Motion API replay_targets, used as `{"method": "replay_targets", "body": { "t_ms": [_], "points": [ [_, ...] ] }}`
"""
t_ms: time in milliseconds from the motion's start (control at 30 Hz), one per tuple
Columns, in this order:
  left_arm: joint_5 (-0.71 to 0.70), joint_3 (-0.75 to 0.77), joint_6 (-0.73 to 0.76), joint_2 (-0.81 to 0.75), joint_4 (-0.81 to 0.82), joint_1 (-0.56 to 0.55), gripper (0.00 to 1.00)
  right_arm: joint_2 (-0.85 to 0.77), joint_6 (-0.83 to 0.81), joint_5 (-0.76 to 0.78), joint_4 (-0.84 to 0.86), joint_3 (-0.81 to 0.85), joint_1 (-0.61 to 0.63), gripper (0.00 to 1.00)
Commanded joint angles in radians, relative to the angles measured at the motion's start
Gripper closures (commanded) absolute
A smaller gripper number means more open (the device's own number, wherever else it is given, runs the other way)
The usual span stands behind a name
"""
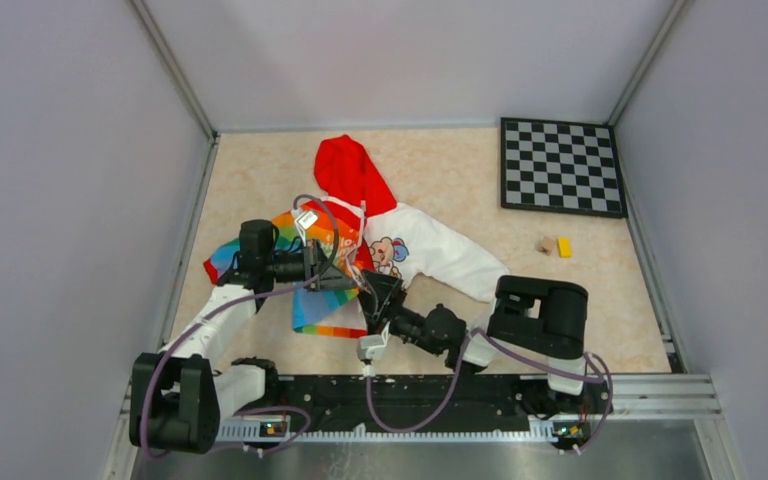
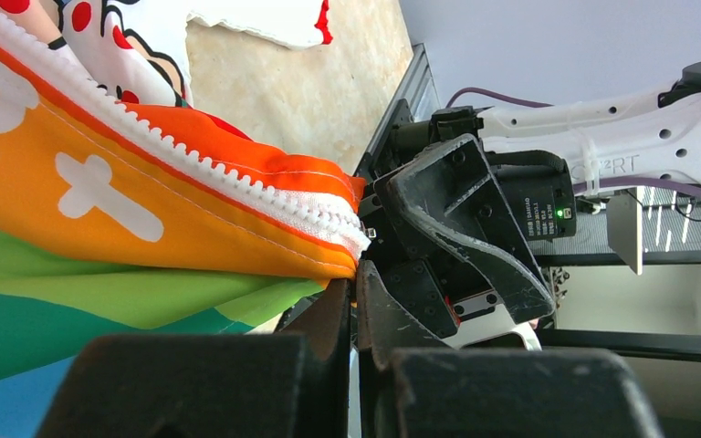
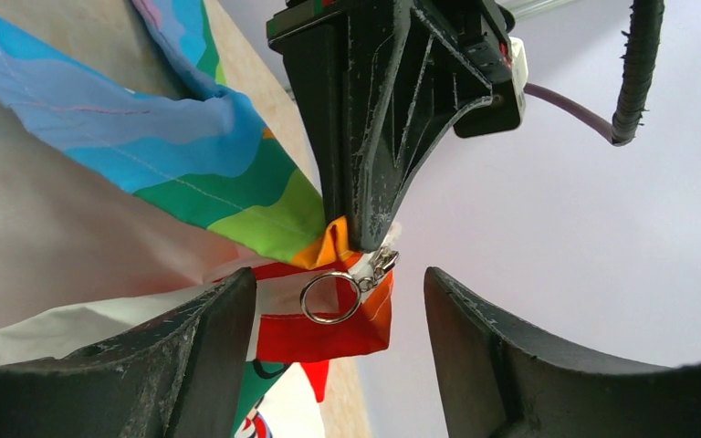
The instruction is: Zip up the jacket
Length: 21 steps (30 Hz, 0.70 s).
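The jacket (image 1: pixel 415 245) lies mid-table, red hood (image 1: pixel 348 172) at the back, white bear-print half on the right, rainbow-striped half (image 1: pixel 320 310) on the left. My left gripper (image 1: pixel 345 278) is shut on the bottom corner of the rainbow half by the white zipper teeth (image 2: pixel 237 182) and lifts it off the table. In the right wrist view its fingers (image 3: pixel 374 137) pinch that corner, and a metal ring pull (image 3: pixel 330 297) hangs just below. My right gripper (image 3: pixel 340 306) is open, its jaws to either side of the ring without touching it; it also shows in the top view (image 1: pixel 378 292).
A black-and-white checkerboard (image 1: pixel 562 166) lies at the back right. A small tan block (image 1: pixel 544 244) and a yellow block (image 1: pixel 564 246) sit right of the jacket. Grey walls enclose the table on three sides; a metal rail (image 1: pixel 440 395) runs along the near edge.
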Motion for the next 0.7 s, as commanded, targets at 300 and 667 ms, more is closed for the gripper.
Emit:
{"method": "replay_targets", "body": {
  "t_ms": [300, 667],
  "points": [
    [0.024, -0.008, -0.003, 0.006, 0.049, 0.005, 1.0, -0.102, 0.073, -0.003, 0.197, -0.02, 0.01, 0.35],
    [0.023, -0.013, -0.008, 0.011, 0.056, 0.005, 1.0, -0.143, 0.098, -0.025, 0.198, -0.069, 0.008, 0.39]
  ]
}}
